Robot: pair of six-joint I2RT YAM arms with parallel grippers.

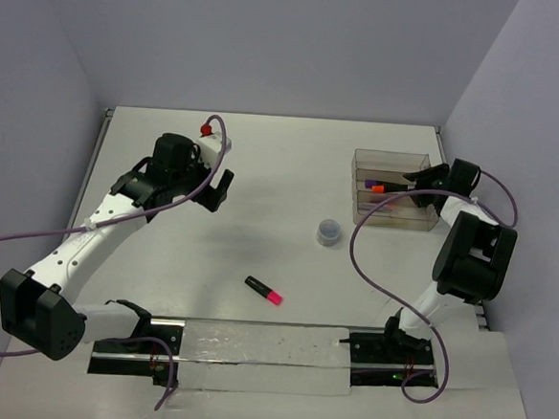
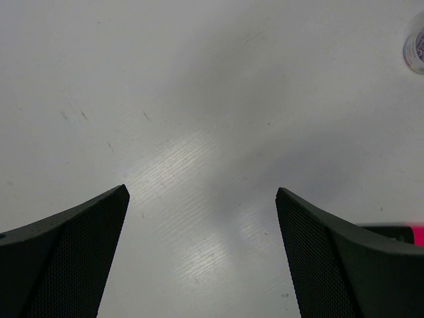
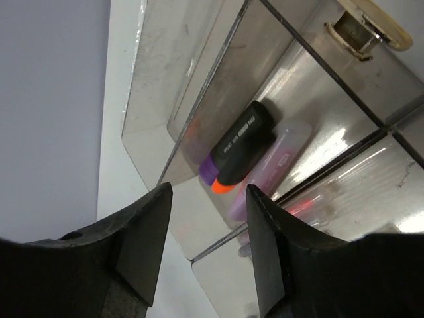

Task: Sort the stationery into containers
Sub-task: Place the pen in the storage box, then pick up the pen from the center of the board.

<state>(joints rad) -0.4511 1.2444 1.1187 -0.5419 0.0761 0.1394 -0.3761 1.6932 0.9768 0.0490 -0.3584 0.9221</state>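
At two o'clock sits the clear tray [image 1: 354,188]. Its middle slot holds two black highlighters. The left gripper [image 2: 202,191] and right gripper [image 3: 209,189] are apart, empty.

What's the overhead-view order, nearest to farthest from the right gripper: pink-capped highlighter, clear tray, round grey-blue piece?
1. Clear tray, far right, directly under the right gripper.
2. Round grey-blue piece, centre, just left of the tray.
3. Pink-capped highlighter, front centre, farthest left.
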